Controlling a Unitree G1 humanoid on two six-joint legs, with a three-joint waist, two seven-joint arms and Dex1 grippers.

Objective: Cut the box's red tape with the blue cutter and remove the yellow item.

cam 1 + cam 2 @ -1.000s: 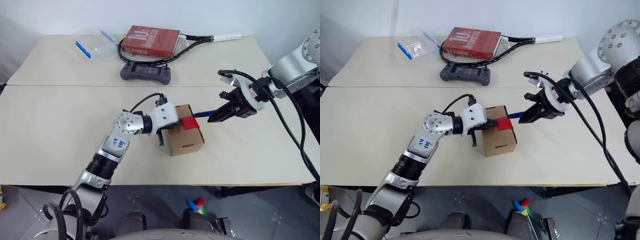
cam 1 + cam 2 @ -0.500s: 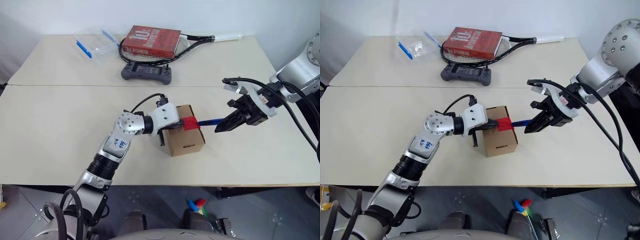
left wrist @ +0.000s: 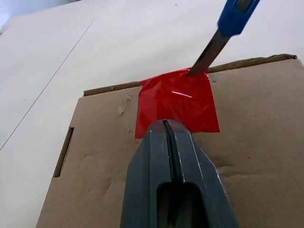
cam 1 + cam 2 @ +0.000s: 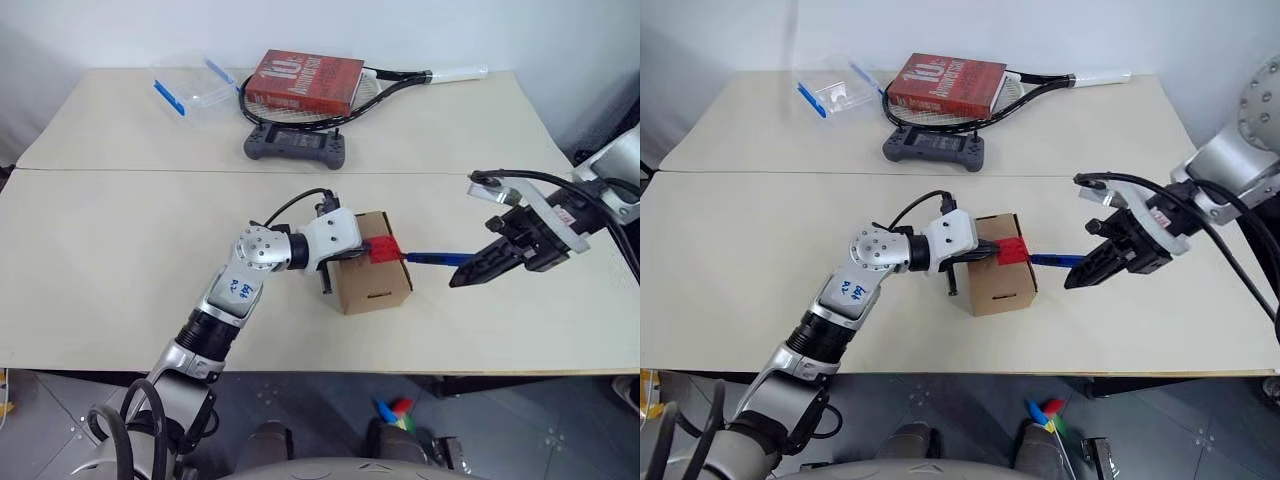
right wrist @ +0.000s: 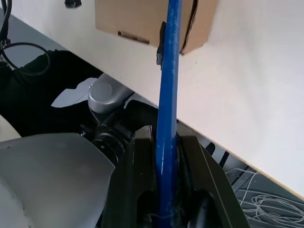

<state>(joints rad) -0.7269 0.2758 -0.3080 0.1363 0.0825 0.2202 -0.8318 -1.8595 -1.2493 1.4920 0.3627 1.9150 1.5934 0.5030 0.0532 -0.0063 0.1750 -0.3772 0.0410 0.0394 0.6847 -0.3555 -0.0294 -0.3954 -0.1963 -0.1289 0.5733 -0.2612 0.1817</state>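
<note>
The brown cardboard box (image 4: pixel 368 270) sits mid-table with the red tape (image 3: pixel 175 102) over its top flap seam. My left gripper (image 3: pixel 166 125) is shut, and its tips press down on the box top at the tape's near edge. To the right of the box, my right gripper (image 4: pixel 466 276) is shut on the blue cutter (image 4: pixel 438 258). The cutter points left, and its dark blade tip meets the tape's far edge at the box rim. The right wrist view shows the cutter (image 5: pixel 167 90) running between the fingers toward the box (image 5: pixel 137 19). The yellow item shows at the lower left edge of the eye views.
At the back of the table lie a red book (image 4: pixel 305 80), a racket (image 4: pixel 400 80), a grey game controller (image 4: pixel 296 148) and a clear container with blue clips (image 4: pixel 190 85). The table's front edge (image 4: pixel 400 368) runs just below the box.
My right gripper has drawn the cutter to the right, away from the box, so more of the blue handle shows and the blade is now at the tape's edge. The left gripper has stayed put.
</note>
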